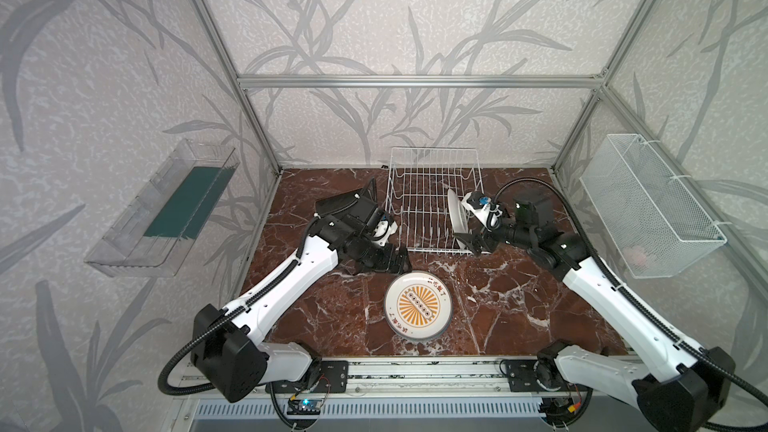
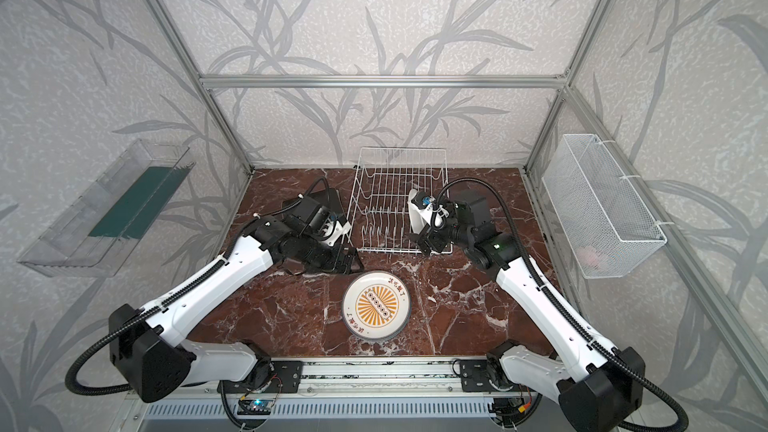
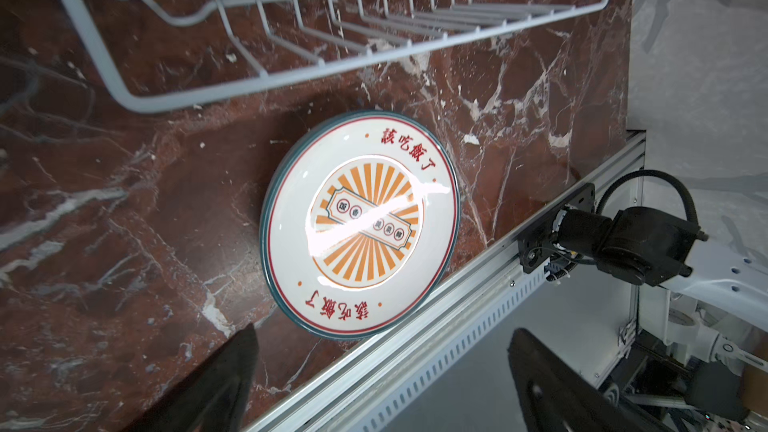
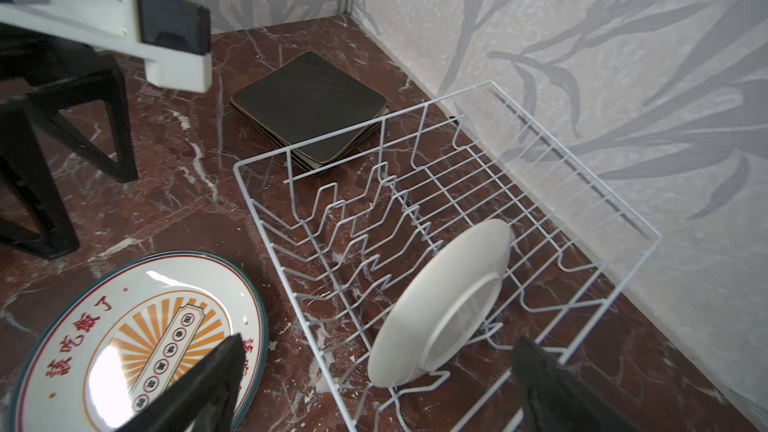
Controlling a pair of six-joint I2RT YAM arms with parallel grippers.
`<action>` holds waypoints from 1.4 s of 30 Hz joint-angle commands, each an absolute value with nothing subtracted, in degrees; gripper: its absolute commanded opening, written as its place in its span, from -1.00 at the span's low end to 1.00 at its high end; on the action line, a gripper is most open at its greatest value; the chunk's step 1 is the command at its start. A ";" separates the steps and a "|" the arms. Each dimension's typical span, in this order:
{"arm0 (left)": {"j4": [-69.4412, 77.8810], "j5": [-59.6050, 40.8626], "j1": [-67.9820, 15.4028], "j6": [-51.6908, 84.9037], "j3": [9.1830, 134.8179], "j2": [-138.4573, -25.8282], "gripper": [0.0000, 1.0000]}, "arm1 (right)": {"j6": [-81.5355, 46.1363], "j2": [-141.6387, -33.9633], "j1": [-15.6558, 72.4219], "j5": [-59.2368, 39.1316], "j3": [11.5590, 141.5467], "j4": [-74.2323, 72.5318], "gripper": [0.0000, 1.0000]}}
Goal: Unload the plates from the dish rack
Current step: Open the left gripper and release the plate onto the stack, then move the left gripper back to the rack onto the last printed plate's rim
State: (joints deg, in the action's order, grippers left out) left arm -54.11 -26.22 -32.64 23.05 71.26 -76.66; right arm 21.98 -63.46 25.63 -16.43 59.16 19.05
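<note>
Red-brown marble tabletop [image 1: 519,305] under dish rack [image 1: 432,201]; leaf-patterned walls [image 1: 374,14], aluminium frame [image 1: 415,81]

The table [image 1: 519,305] is showing a polished red-brown marble look with white veins. The dish rack [image 1: 432,201] is looking like smooth white-coated wire. The flat round plate [image 3: 361,222] is gleaming with a glossy glaze and throwing 1 bright glare streak. The standing plate [image 4: 444,305] is showing a plain white, softer sheen. The square plates [image 4: 307,97] are looking black and satin. The left tray [image 1: 166,209] is looking like clear plastic, and the right basket [image 1: 648,201] like fine white mesh.
</note>
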 commanded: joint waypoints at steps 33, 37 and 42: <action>-36.90 -30.72 -35.88 26.15 111.05 -118.05 0.32 | 1.05 -59.94 12.39 -9.67 54.03 10.98 0.98; -38.32 -28.46 -36.56 24.68 112.92 -120.52 0.26 | 1.48 -59.50 12.35 -10.19 53.71 10.57 0.98; -38.09 -27.43 -36.91 25.09 113.55 -121.64 0.05 | 2.20 -59.50 12.35 -10.20 53.42 11.00 0.98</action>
